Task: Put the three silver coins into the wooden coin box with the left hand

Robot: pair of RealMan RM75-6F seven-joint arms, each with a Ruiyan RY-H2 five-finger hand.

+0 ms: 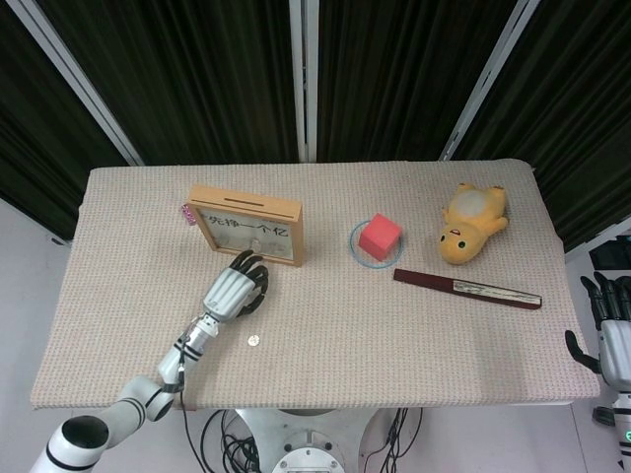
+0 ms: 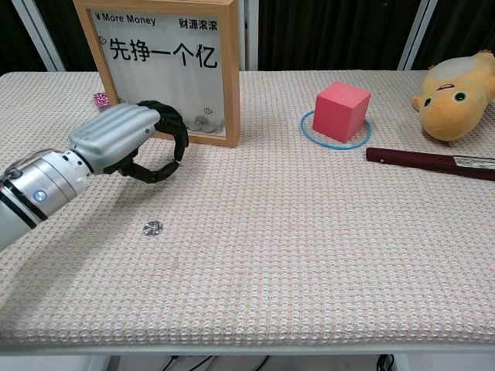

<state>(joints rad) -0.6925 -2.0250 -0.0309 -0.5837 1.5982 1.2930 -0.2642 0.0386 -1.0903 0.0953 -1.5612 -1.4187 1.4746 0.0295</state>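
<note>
Chest view: woven-textured bench [image 2: 309,255]; glass-fronted wooden coin box [image 2: 164,66] labelled "More Money"; round silver coin [image 2: 152,227] lying flat near left hand [image 2: 124,139], fingers curled, apparently holding nothing; right hand [image 1: 611,325] off-bench, fingers extended.

open mat around coin [image 2: 153,227] | obstacle — coin box [image 2: 166,69] behind left hand [image 2: 128,139]

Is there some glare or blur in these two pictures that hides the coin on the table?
Head view: even light, the small silver coin tiny but sharp. Chest view: the coin glints slightly, still clear; the left robot hand throws a soft shadow on the beige woven tablecloth.
</note>
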